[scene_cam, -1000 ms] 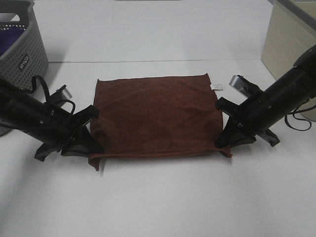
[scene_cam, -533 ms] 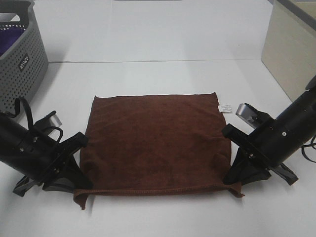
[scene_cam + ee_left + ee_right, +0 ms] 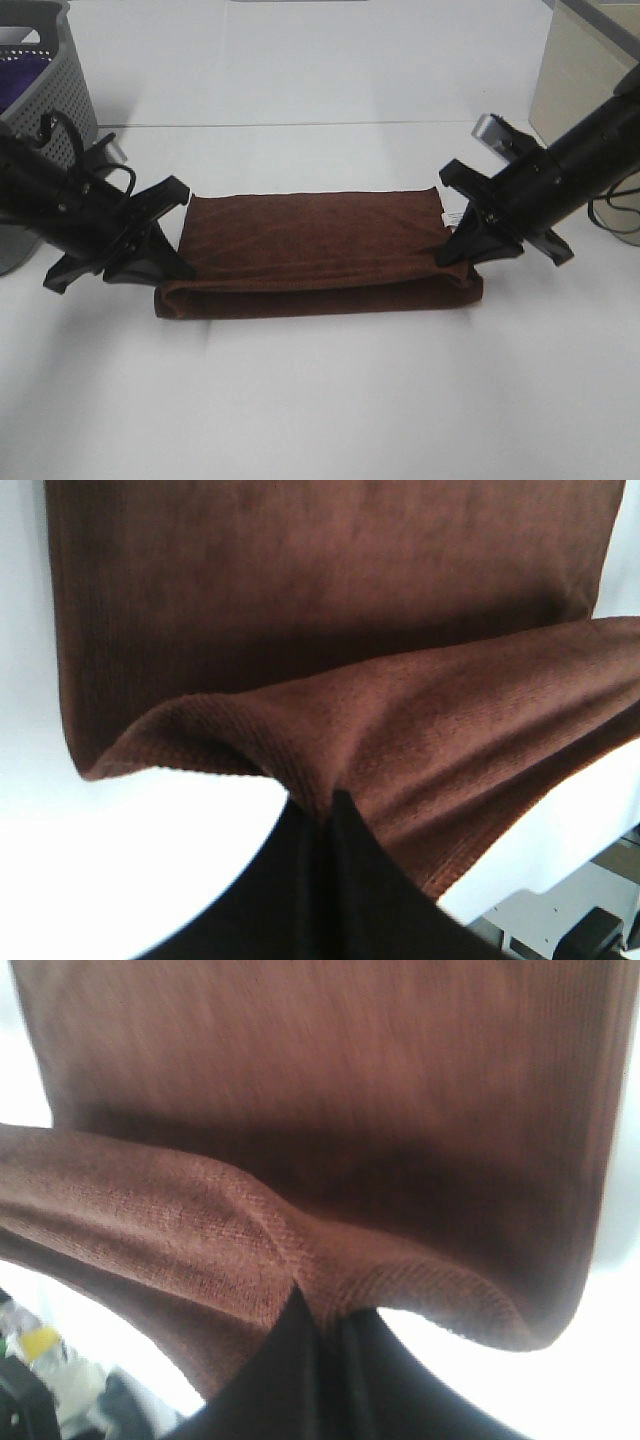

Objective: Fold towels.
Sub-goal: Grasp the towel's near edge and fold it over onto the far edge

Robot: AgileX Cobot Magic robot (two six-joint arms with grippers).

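Reddish-brown towel point(image 3: 315, 250) lies doubled over, one corner clamped in the left jaws, another in the right jaws.

The towel point(image 3: 310, 245) is matt reddish-brown cloth, finely ribbed and fuzzy, with a stitched hem. The left pincer point(image 3: 178, 275) and right pincer point(image 3: 458, 255) look like matt black plastic. The desk point(image 3: 320, 400) is smooth, white, faintly glossy. The basket point(image 3: 75, 95) is grey perforated plastic.

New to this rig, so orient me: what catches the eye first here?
A dark reddish-brown towel lies doubled over on the white table. The left gripper and the right gripper each pinch one end of its upper layer. A grey perforated basket stands at the far left.
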